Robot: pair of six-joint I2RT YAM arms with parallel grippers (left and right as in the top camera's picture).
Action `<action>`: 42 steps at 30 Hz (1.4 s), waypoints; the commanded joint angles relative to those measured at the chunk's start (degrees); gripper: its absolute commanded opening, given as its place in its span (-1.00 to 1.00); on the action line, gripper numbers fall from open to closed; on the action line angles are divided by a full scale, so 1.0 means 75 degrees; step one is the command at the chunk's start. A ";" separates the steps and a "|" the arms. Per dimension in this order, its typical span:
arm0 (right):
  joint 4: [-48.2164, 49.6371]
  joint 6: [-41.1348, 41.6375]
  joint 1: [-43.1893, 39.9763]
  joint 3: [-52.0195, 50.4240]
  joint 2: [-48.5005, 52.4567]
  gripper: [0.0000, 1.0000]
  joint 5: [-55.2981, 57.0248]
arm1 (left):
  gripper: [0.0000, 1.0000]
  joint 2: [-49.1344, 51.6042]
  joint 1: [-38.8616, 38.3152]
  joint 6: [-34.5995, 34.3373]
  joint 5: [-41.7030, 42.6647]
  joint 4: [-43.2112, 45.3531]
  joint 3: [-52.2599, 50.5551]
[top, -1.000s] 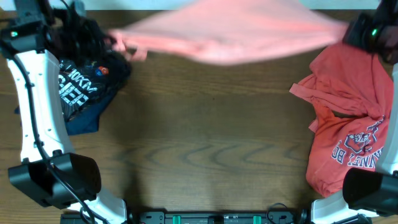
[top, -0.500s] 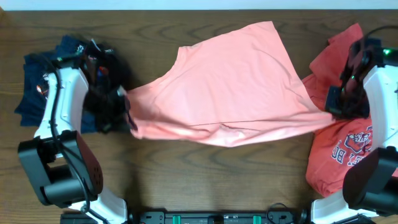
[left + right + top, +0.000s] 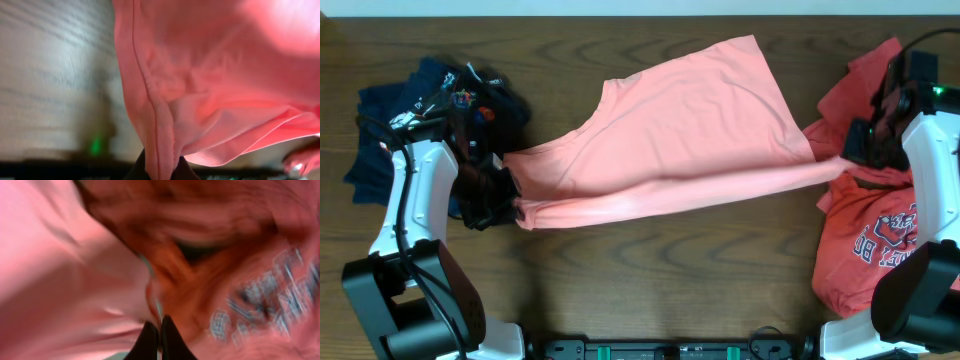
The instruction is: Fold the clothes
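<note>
Since half a second ago, the near edge of the salmon-pink shirt [image 3: 690,130] is pulling tighter, its sagging belly is gone, and your left gripper is sitting slightly farther to the left.

The shirt is lying across the middle of the table [image 3: 670,290], with its far part spreading flat towards the back edge and its near edge stretching as a narrow band from side to side. No lettering is showing; the upper face is looking plain, with soft creases running towards the left corner.

Your left gripper [image 3: 508,195] is pinching the left corner. In the left wrist view, the seamed edge is running down into the pressed-together fingers [image 3: 160,170]. Your right gripper [image 3: 858,150] is pinching the right corner, its fingers [image 3: 155,339] closing on a fold of cloth.

Your right corner is hanging directly over the coral-red shirt [image 3: 880,230], so lowering or dragging there is likely to catch that garment and pull it along. Your left corner is sitting just beside the navy garments [image 3: 380,150], posing the same hazard. Pulling the band tighter is risking a corner slipping free. The far part is lying askew, so folding now is likely to give a crooked result.
</note>
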 commanded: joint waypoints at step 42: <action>0.3203 0.0169 0.0752 -0.1571 0.1923 -0.31 -0.0437 | -0.80 0.0006 0.0020 -0.1183 -0.0251 0.2725 -0.1297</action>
